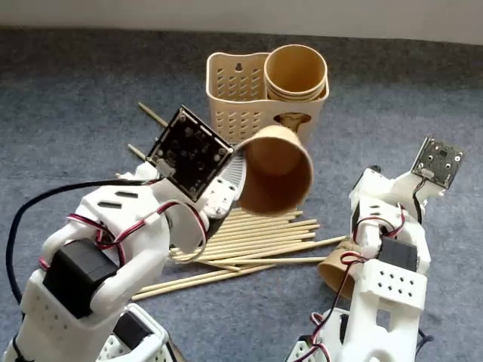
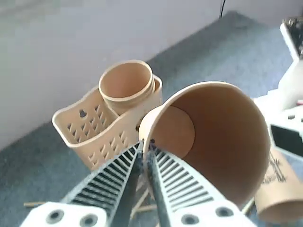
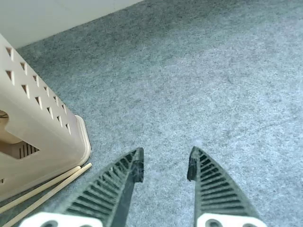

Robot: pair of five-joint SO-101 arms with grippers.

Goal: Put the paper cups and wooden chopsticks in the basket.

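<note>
A beige perforated basket (image 1: 235, 98) stands at the back, with stacked paper cups (image 1: 296, 72) in its right compartment. My left gripper (image 2: 146, 147) is shut on the rim of another paper cup (image 2: 213, 137), held tilted on its side in the air just in front of the basket (image 2: 94, 130). Below it a pile of wooden chopsticks (image 1: 256, 241) lies on the grey carpet. A further cup (image 1: 333, 268) lies on its side by the right arm (image 1: 385, 256). My right gripper (image 3: 165, 165) is open over bare carpet, beside the basket's corner (image 3: 33, 123).
Two chopsticks (image 1: 151, 115) stick out behind the left arm's camera board. Two more chopsticks (image 3: 47, 187) lie against the basket's base. A pale wall runs behind the basket. Open carpet lies to the right of the basket.
</note>
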